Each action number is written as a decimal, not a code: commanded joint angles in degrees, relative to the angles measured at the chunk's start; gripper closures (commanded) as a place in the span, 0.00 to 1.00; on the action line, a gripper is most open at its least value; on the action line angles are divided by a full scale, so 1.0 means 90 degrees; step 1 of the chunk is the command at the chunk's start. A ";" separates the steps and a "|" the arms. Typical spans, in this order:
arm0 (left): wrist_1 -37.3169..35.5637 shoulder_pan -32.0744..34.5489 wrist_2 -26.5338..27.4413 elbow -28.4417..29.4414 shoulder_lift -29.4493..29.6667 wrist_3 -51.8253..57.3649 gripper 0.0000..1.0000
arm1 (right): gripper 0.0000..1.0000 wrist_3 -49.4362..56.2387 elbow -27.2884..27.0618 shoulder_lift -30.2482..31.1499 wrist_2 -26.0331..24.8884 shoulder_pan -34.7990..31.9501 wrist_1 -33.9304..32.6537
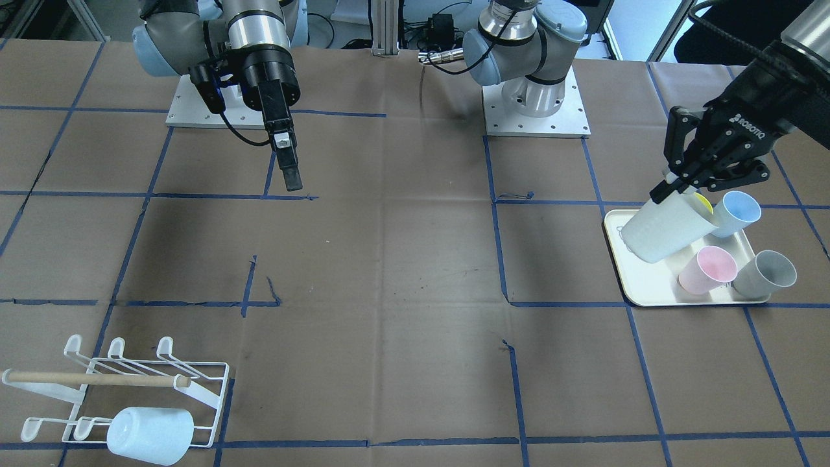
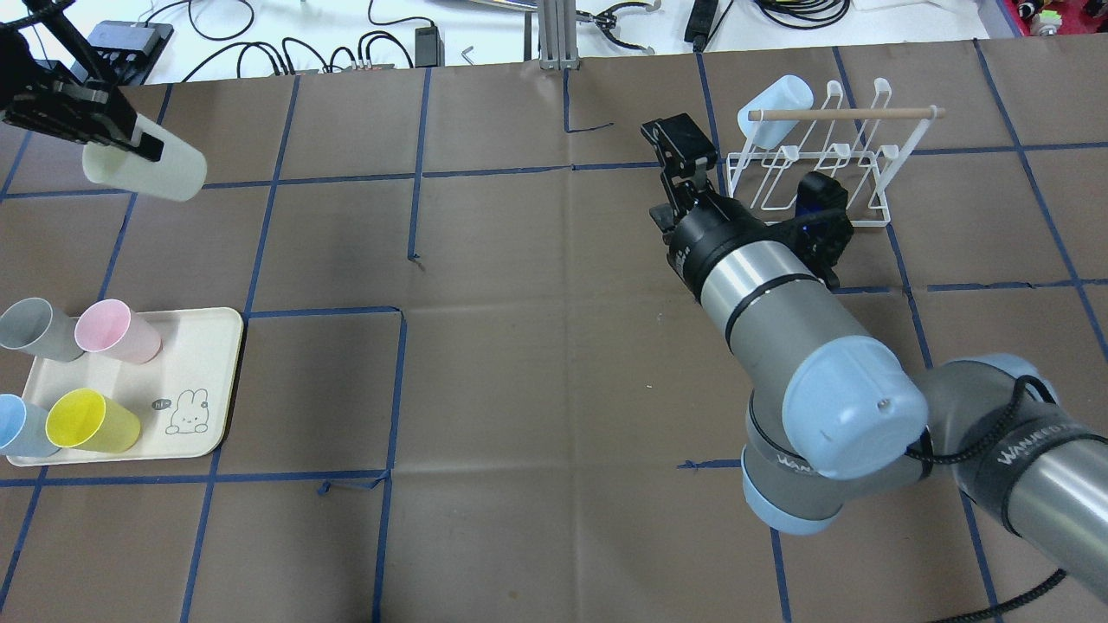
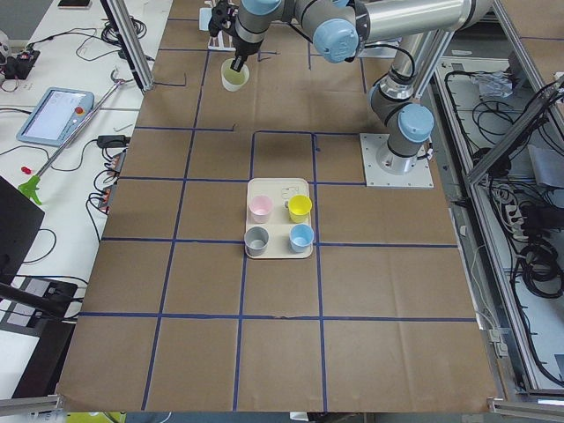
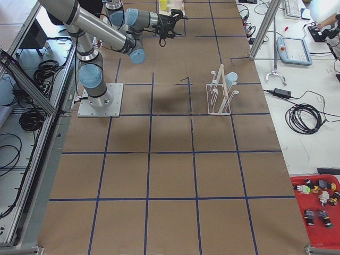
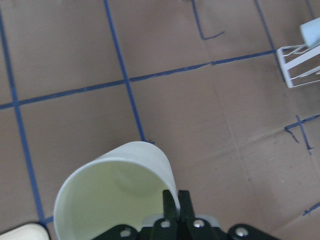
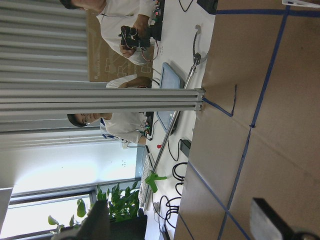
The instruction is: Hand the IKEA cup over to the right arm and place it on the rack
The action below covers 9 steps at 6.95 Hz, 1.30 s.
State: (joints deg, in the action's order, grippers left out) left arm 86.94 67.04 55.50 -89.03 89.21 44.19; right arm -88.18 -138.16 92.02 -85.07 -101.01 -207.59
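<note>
My left hand [image 1: 677,185] is clenched on the rim of the pale cup [image 1: 664,228], one finger inside the mouth and one outside. The cup hangs tilted in the air, raised above the tray [image 2: 199,346] and touching nothing there. How far it sits toward the tray's far side I cannot tell, since the views disagree. The cream tray lies flat on the brown surface [image 2: 519,389] at my left, and four cups stand on it. The grey cup [image 2: 35,327] and the pink cup [image 2: 117,330] are along its far edge. The blue cup [image 2: 22,426] and the yellow cup [image 2: 91,420] are along its near edge. A small rabbit drawing shows on its bare right part. Well to the right of the tray my right hand [image 1: 288,170] hovers over the surface, released, its fingers spread wide with nothing between them. It is much nearer the rack [image 2: 814,164] than the tray. The white wire rack stands farthest right of the tray, toward the far side of the surface, with its wooden bar [image 2: 844,112] across the top. A light blue cup [image 2: 775,108] sits tipped over a prong at the rack's end nearest the tray.
</note>
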 commanded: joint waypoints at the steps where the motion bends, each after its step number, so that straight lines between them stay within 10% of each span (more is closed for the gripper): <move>1: -0.0302 0.0041 -0.1977 -0.0748 -0.0029 0.1647 1.00 | 0.00 -0.0123 -0.0225 0.0068 0.0019 0.0013 -0.0303; 6: -0.4258 0.0470 -0.4151 -0.3538 -0.0097 0.2590 1.00 | 0.00 -0.0981 -0.0196 0.0039 0.0838 -0.0017 -0.0138; 9: -0.6159 0.0723 -0.4243 -0.5093 -0.0525 0.2356 1.00 | 0.00 -0.0973 -0.0187 0.0039 0.0819 -0.0046 0.0338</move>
State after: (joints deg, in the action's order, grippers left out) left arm 36.95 72.20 17.53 -129.80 86.05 65.87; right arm -96.63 -139.89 92.37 -77.91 -101.28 -206.81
